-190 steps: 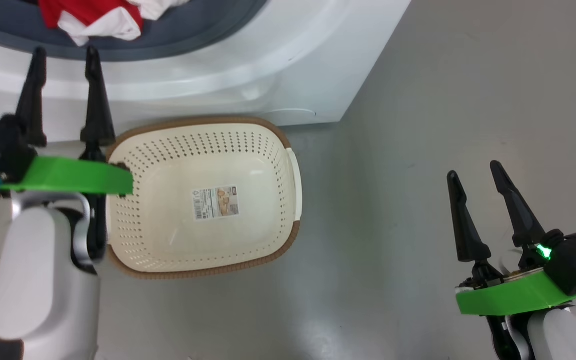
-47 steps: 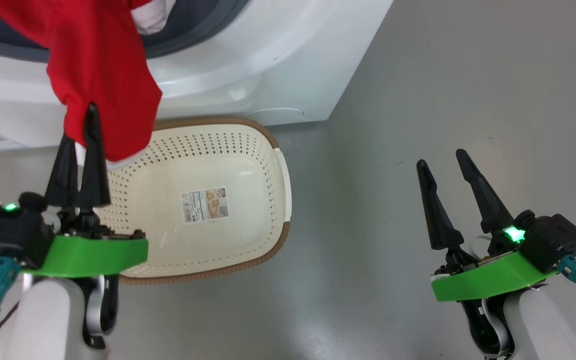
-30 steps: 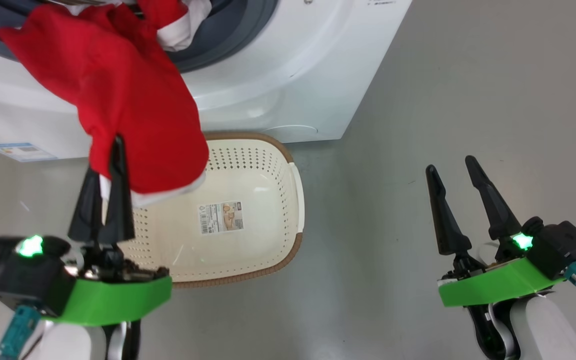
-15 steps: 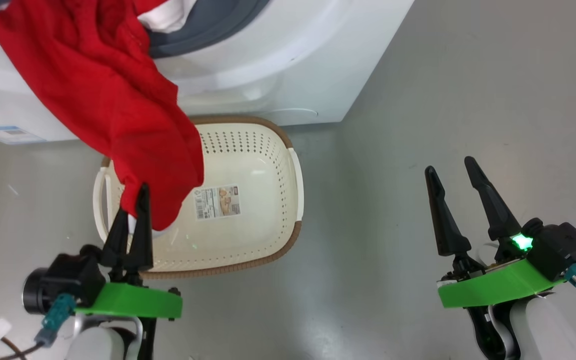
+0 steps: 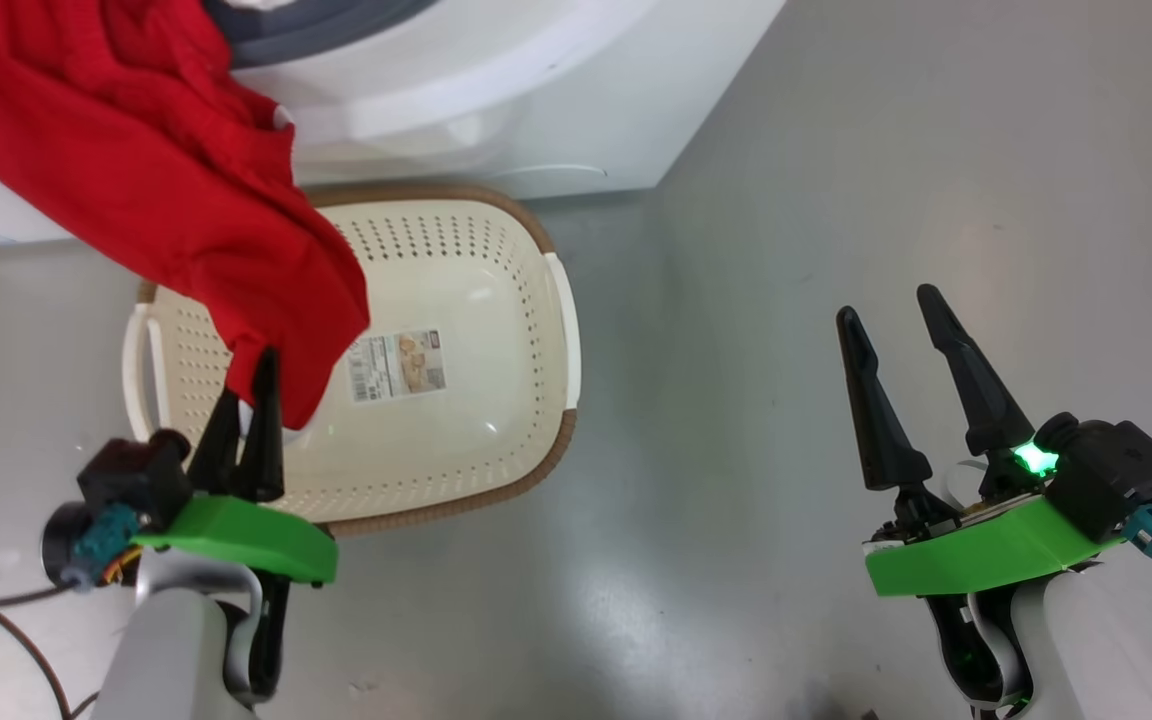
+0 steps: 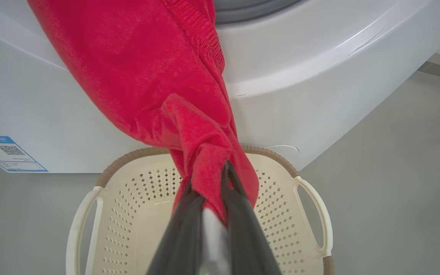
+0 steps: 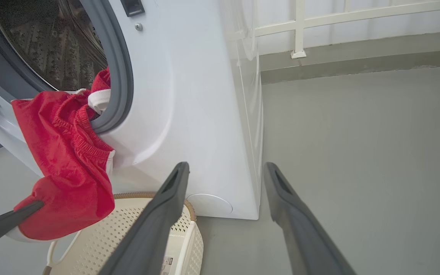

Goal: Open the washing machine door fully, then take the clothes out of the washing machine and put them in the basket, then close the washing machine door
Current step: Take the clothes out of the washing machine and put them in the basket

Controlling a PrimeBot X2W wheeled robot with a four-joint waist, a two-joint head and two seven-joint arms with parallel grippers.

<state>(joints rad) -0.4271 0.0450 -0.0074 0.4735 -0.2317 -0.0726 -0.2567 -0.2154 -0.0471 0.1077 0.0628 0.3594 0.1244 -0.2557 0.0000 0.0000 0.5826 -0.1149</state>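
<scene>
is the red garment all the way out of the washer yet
No, the red garment hangs from the washer opening over the grey ring, with its lower end pinched in the left hand.

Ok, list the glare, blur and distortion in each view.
Head view: soft glare on the floor and a small highlight in the basket. Left wrist view: the left end effector is blurred near the lens, the clothes crisp. Right wrist view: wide-angle bowing of the washing machine side.
</scene>
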